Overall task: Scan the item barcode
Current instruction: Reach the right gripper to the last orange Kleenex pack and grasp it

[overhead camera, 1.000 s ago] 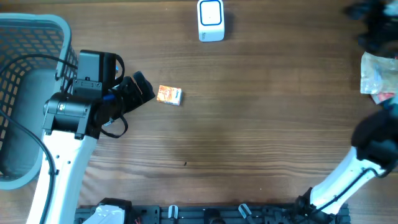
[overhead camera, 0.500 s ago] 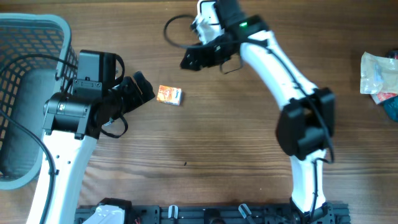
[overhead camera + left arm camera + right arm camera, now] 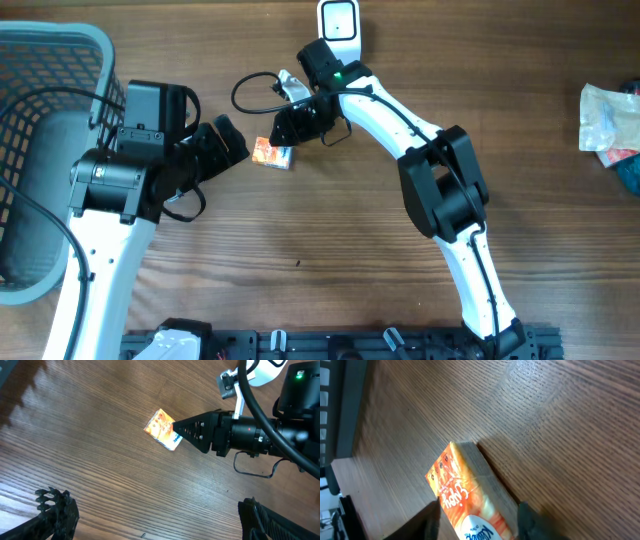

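Within the last second my right arm (image 3: 385,108) has swung in from the far right edge, crossed in front of the scanner (image 3: 339,32) and come down on the small orange box (image 3: 271,152). Its jaws have been narrowing as it arrived. The right wrist view shows 1 finger on each side of the box, which lies flat on the surface (image 3: 330,250) between them. I cannot tell whether they have pinched it yet or just bracket it. I judge this to be the start of the pickup; the lift and the turn toward the scanner are not yet done.

My left arm (image 3: 110,185) has not moved. Its jaws are spread wide and hold nothing, well above the table on the side of the box away from the right arm.

The scanner stands at the far edge, near the box, so the carry should be short. The right arm's loose cable (image 3: 245,92) loops between the box and the scanner and could snag. The left jaws sit close enough to crowd the lift. The basket (image 3: 95,45) at the left and the packets (image 3: 605,118) at the right are well apart from all this.
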`<state>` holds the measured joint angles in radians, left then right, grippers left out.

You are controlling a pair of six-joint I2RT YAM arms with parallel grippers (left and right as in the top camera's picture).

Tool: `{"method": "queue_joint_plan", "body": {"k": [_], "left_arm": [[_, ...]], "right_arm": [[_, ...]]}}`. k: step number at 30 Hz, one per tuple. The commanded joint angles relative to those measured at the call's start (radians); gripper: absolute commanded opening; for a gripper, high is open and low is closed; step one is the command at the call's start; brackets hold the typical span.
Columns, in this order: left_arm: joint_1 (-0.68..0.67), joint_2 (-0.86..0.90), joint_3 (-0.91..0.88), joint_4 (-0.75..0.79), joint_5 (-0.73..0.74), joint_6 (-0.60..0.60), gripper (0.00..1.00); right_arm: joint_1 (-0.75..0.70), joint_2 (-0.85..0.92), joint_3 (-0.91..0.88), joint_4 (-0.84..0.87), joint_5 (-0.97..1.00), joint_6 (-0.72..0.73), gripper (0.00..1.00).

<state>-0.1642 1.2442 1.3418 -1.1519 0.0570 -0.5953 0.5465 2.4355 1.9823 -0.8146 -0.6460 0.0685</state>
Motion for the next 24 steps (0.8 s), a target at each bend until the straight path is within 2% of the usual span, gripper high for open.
{"method": "queue_joint_plan", "body": {"k": [1, 5, 8, 13, 17, 20, 22, 24], "left_arm": [[0.005, -0.005, 0.008, 0.002, -0.002, 0.016, 1.00], [0.005, -0.005, 0.008, 0.002, -0.002, 0.016, 1.00], [0.005, -0.005, 0.008, 0.002, -0.002, 0.016, 1.00], [0.005, -0.005, 0.008, 0.002, -0.002, 0.016, 1.00], [0.005, -0.005, 0.008, 0.002, -0.002, 0.016, 1.00], [0.005, -0.005, 0.008, 0.002, -0.002, 0.016, 1.00], [0.005, -0.005, 0.008, 0.002, -0.002, 0.016, 1.00], [0.005, -0.005, 0.008, 0.002, -0.002, 0.016, 1.00]], "right_arm": [[0.001, 0.018, -0.001, -0.060, 0.053, 0.014, 0.37], [-0.002, -0.035, 0.000, -0.236, 0.209, 0.014, 0.32], [-0.002, -0.116, 0.000, -0.258, 0.232, 0.037, 0.34], [0.003, -0.135, -0.001, -0.083, 0.207, 0.096, 0.41], [0.037, -0.135, -0.016, 0.022, 0.181, 0.035, 0.52], [0.065, -0.134, -0.106, 0.113, 0.190, 0.045, 0.52], [0.065, -0.134, -0.204, 0.184, 0.189, 0.092, 0.50], [0.065, -0.134, -0.243, 0.180, 0.190, 0.091, 0.45]]}}
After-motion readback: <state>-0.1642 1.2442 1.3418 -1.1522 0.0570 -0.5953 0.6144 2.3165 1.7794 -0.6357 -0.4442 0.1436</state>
